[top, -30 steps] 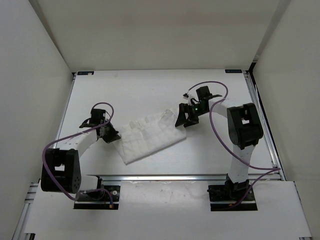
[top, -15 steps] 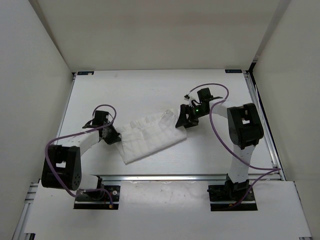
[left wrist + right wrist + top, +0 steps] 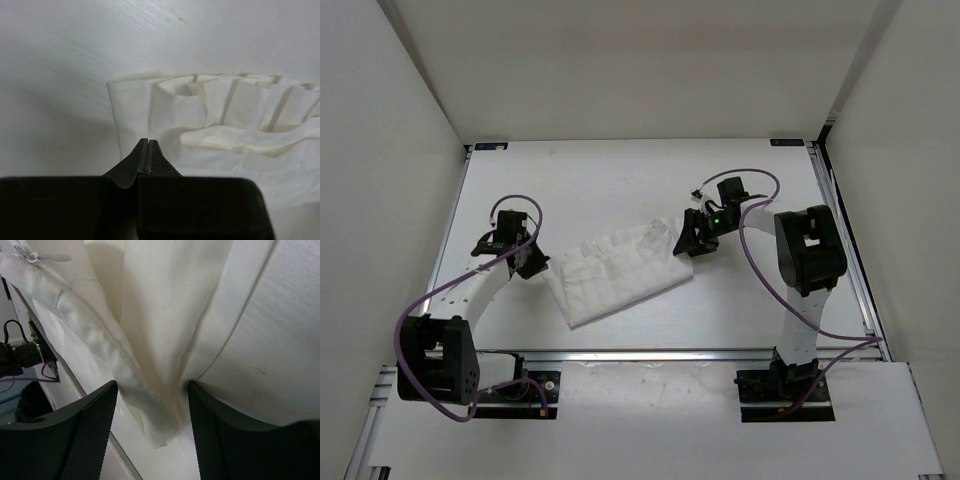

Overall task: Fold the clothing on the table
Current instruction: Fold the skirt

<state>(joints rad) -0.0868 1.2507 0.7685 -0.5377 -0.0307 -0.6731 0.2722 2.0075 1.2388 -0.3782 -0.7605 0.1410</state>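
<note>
A plain white back wall [image 3: 640,60] was set between a left wall [image 3: 380,180] and a right wall [image 3: 910,180]. Small dark brackets [image 3: 490,146] were fixed at the far corners.

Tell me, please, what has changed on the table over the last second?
The left hand, shut and empty, drew back leftward off the left edge of the clothing. The right hand stayed at the right corner, with fabric between its jaws. The clothing barely shifted.
</note>
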